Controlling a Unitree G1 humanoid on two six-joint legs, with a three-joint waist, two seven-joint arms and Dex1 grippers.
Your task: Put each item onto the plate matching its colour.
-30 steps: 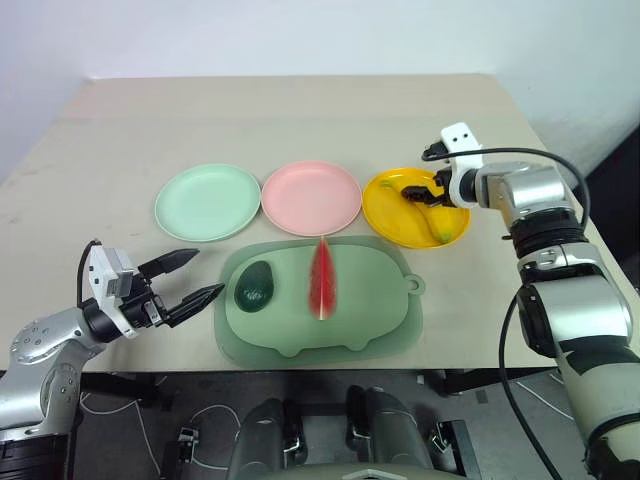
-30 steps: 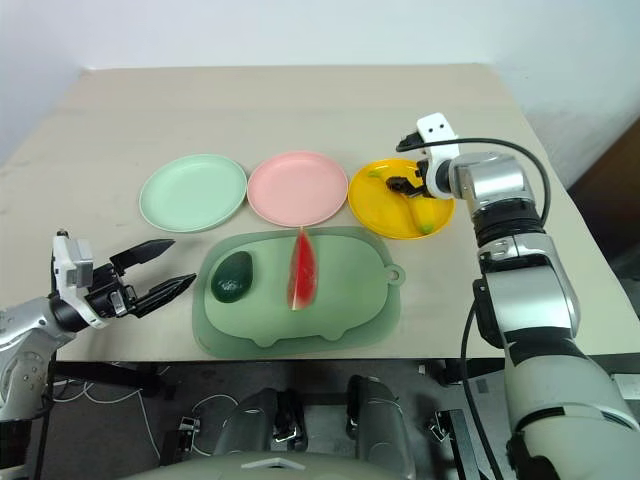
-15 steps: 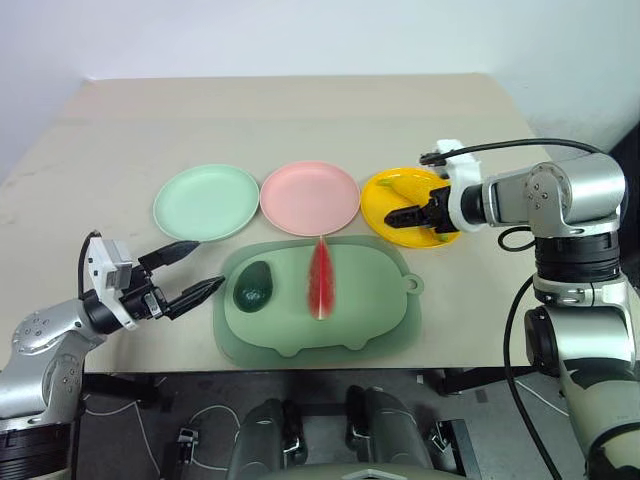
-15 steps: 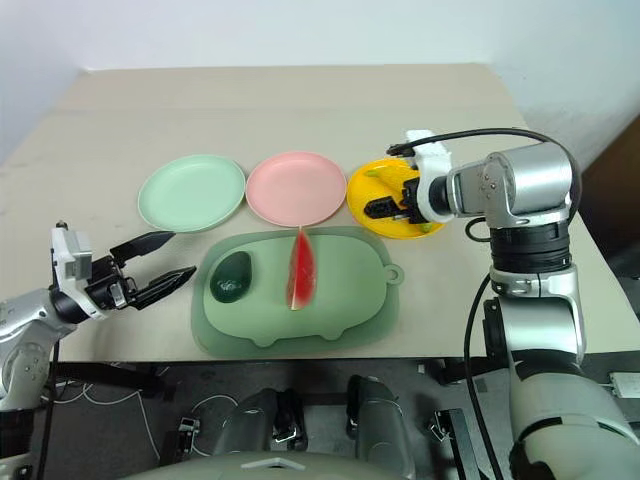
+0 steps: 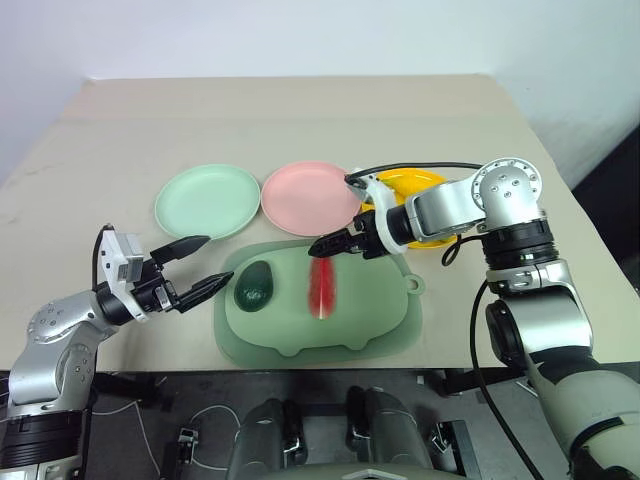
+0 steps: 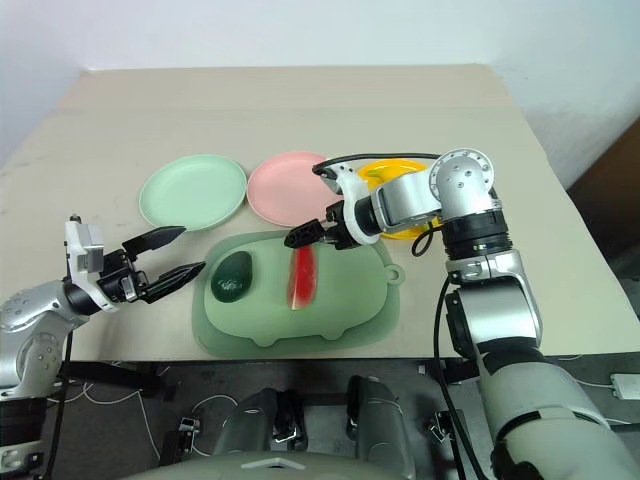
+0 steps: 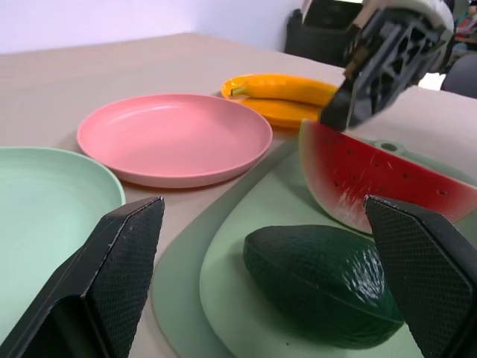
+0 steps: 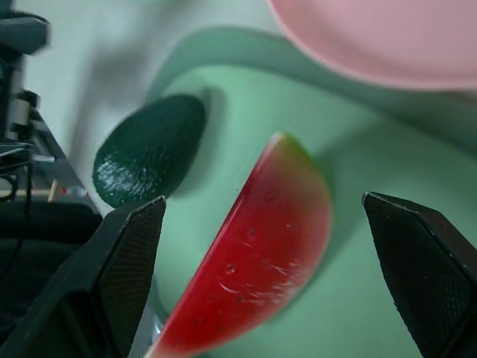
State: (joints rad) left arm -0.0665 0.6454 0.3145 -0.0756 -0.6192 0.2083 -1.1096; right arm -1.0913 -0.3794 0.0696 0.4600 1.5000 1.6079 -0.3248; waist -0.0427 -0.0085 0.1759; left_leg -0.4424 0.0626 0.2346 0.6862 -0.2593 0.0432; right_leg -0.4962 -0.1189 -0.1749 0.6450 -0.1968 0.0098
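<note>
Swung from the yellow plate [image 5: 440, 222] at centre right across to frame centre, right gripper [image 5: 338, 243] now poised just above the upper tip of the watermelon wedge [image 5: 322, 281], fingers spread, nothing held; banana [image 7: 287, 87] left lying on the yellow plate, half hidden behind the forearm; wedge and avocado [image 5: 254, 284] side by side but apart on the pale green mat [image 5: 380, 320], centre of frame; pink plate [image 5: 310, 195] and mint green plate [image 5: 207, 200] bare just above the mat's upper edge, rims nearly meeting; left gripper [image 5: 195, 267] at lower left, off the mat's left edge and near the avocado, fingers wide apart and empty; broad open tabletop [image 5: 280, 120] across the upper frame, almost none below the mat at the near edge.
</note>
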